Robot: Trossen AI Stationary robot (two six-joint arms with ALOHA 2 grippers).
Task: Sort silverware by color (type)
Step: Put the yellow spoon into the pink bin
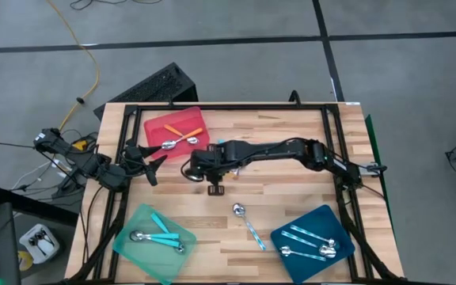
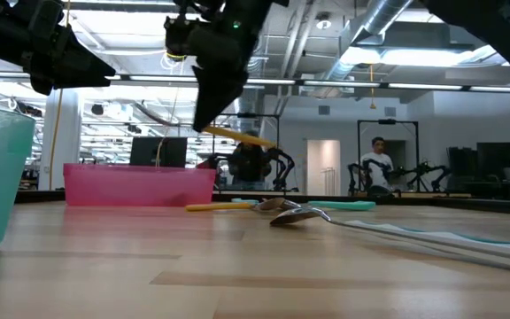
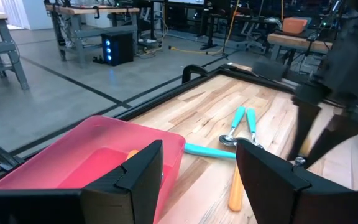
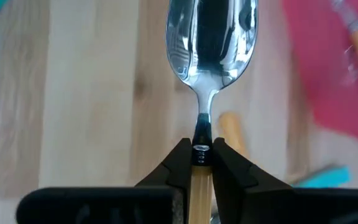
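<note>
My right gripper hangs over the table's middle, just right of the red tray, shut on an orange-handled spoon whose shiny bowl sticks out past the fingertips. In the low view its orange handle shows above the table. My left gripper waits open at the red tray's near left corner, holding nothing. Under the right gripper lie another orange-handled spoon and three turquoise spoons. A pale blue patterned spoon lies flat on the wood farther toward the near edge. My right gripper pinches the spoon between its two fingers where the metal neck meets the orange handle. The fingers slant down from above, coming from the table's right. The spoon is lifted clear of the table, bowl ahead of the fingertips and handle trailing back toward the right.
The red tray holds orange-handled spoons. A mint-green tray at the near left holds turquoise spoons. A dark-blue tray at the near right holds pale blue ones. A black frame runs along the table's far edge and sides.
</note>
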